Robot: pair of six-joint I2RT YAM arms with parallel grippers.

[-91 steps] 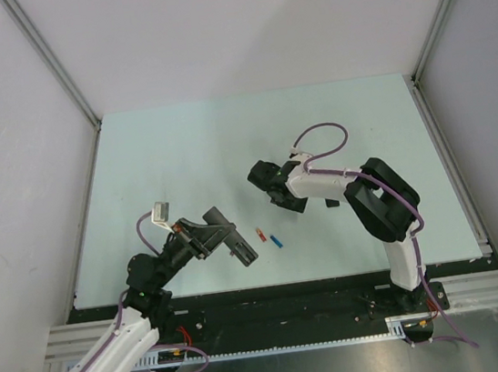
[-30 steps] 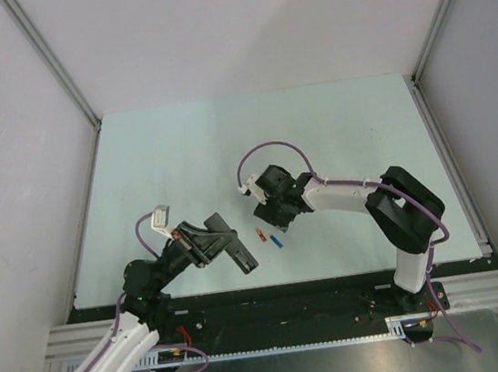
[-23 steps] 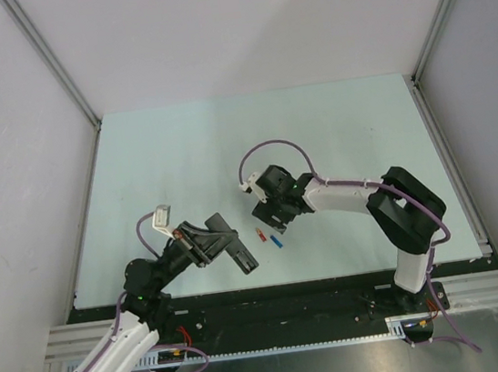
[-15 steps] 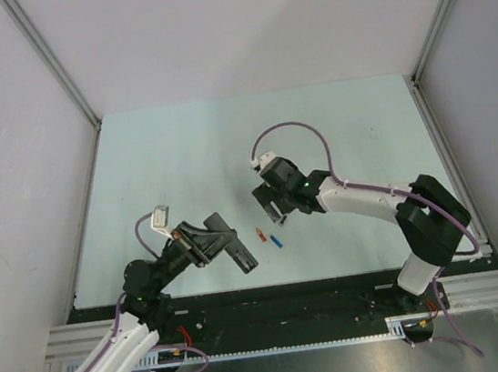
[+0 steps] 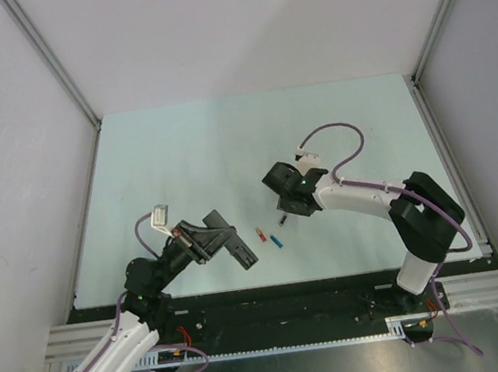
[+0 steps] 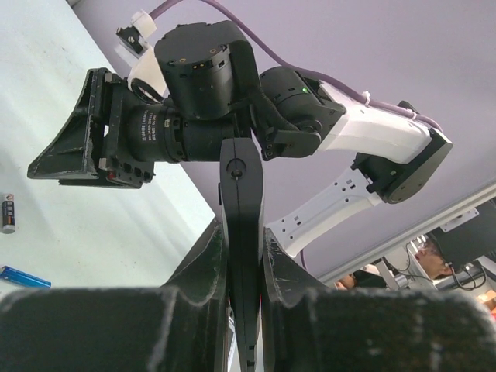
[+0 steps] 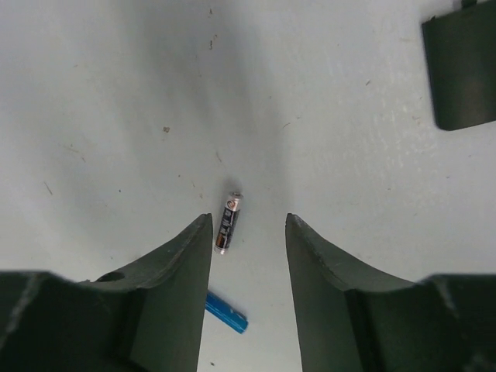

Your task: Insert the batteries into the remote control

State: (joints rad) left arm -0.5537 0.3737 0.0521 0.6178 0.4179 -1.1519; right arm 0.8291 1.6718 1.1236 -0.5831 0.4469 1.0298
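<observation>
Remote control (image 6: 239, 178) clamped edge-on in the left gripper (image 6: 243, 231); three batteries lying loose by the right gripper (image 7: 248, 225).
The slim black bar stands out well past the tips of the closed left jaws. The dark battery (image 7: 227, 222) lies flat in the gap between the parted right jaws, touching neither and roughly in line with them. The bright blue battery (image 7: 226, 312) lies farther back under that gap, slantwise. The red-orange battery (image 5: 260, 234) lies just beside the blue one, outside the right jaws, toward the left ones.

Two white-shelled arms (image 5: 361, 197) with black joint housings, purple cables (image 5: 333, 126) looping along each, tiny green lights (image 5: 303, 177), wedge-shaped matte black left claw (image 6: 242, 240) and right claw (image 7: 246, 225)
</observation>
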